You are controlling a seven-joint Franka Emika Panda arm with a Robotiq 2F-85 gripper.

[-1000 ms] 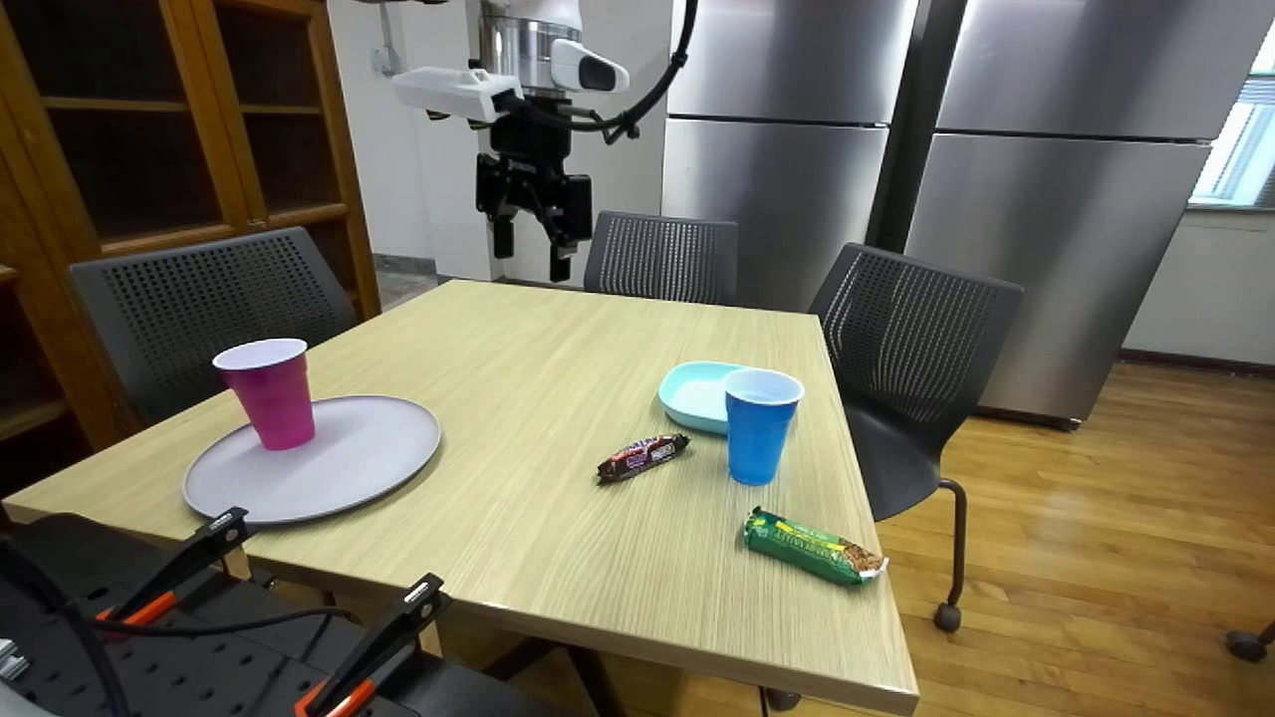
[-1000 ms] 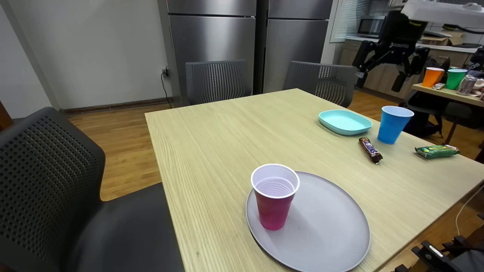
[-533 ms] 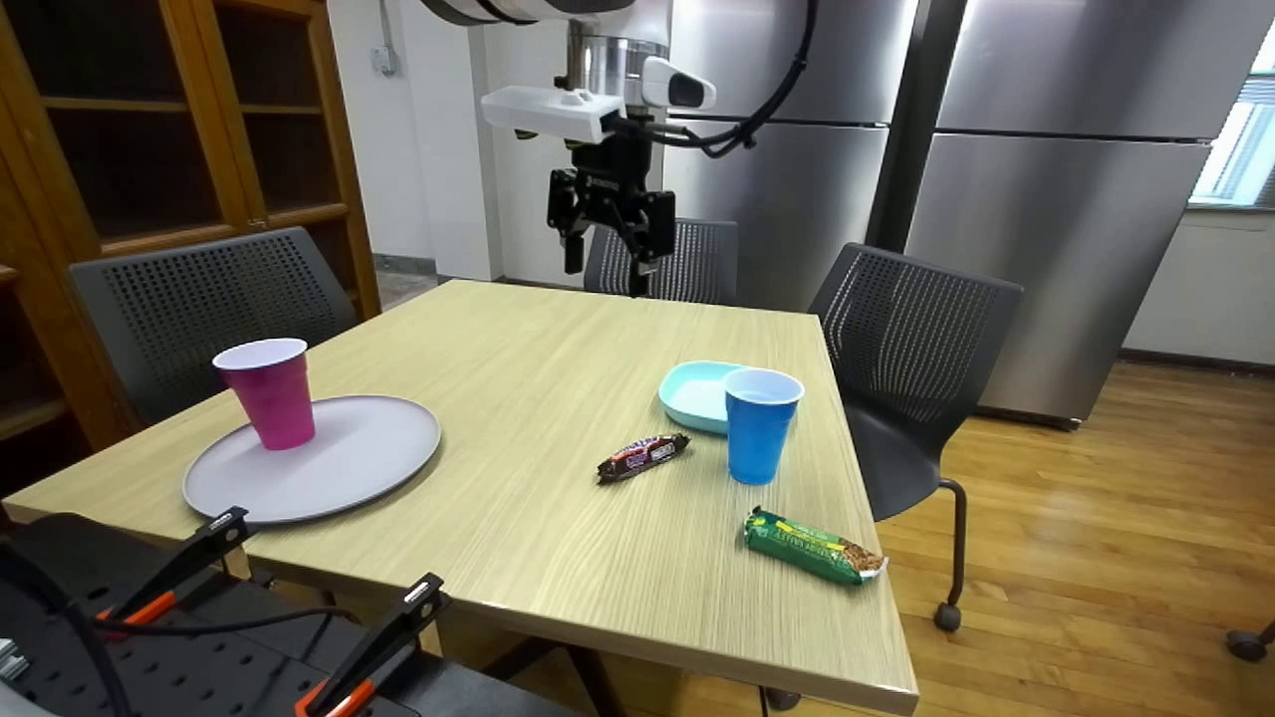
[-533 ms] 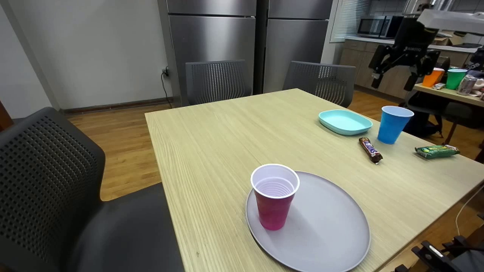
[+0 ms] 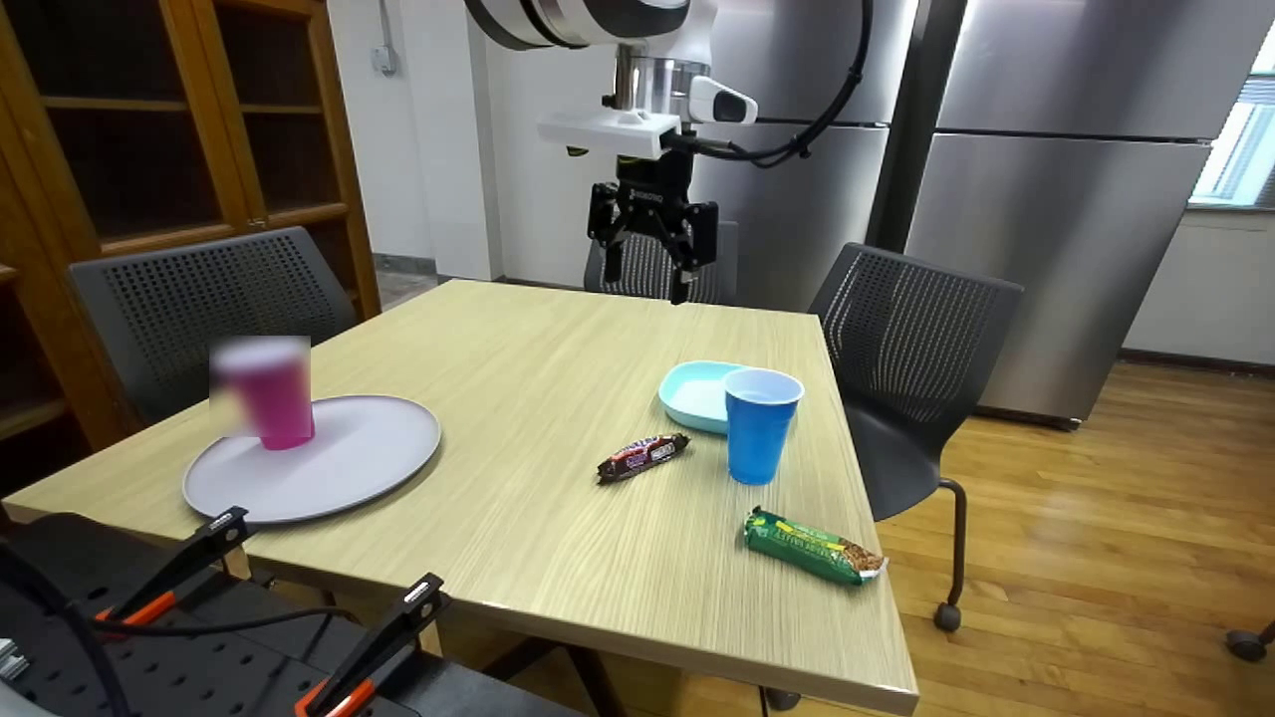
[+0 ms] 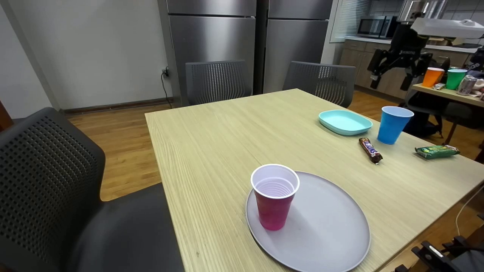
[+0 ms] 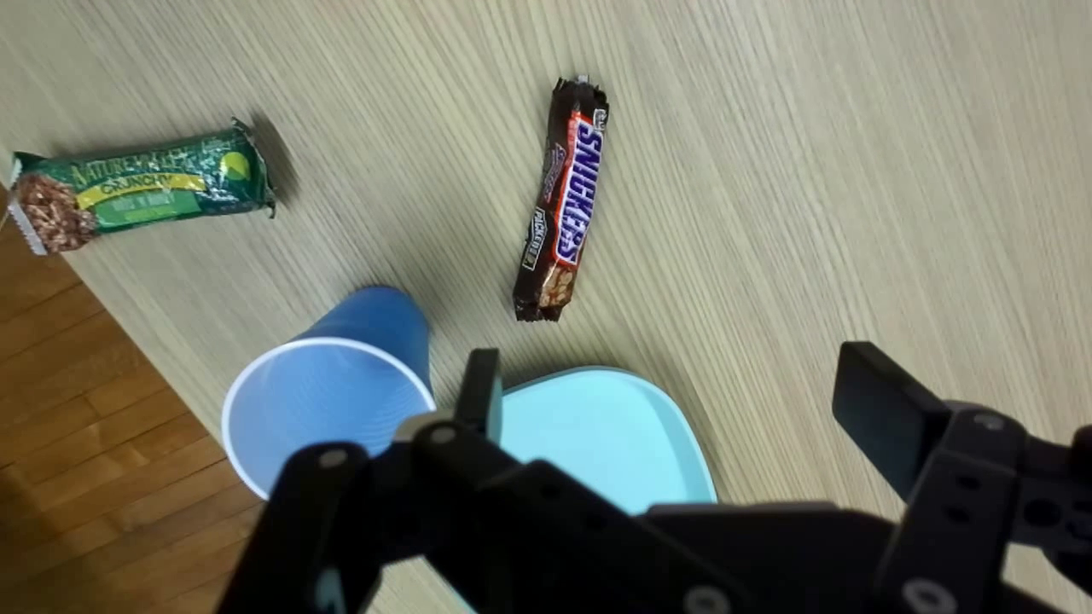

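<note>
My claw [image 5: 646, 281] hangs well above the table [image 5: 518, 398] in an exterior view, and over on the left sits the plate [image 5: 339, 468], with a cup [image 5: 277, 403] standing on it! Across to the right, a second cup [image 5: 759, 438]: the dish [image 5: 694, 396] just behind it, the chocolate bar [image 5: 642, 459] to its left, the granola bar [image 5: 812, 547] in front, near the table's right edge. A chair [image 5: 916, 339] stands beyond that edge, a fridge [image 5: 797, 209] back behind the table. Now my wrist view: dish down between my fingers [image 7: 883, 409], second cup to its left, chocolate bar farther up the view.
</note>
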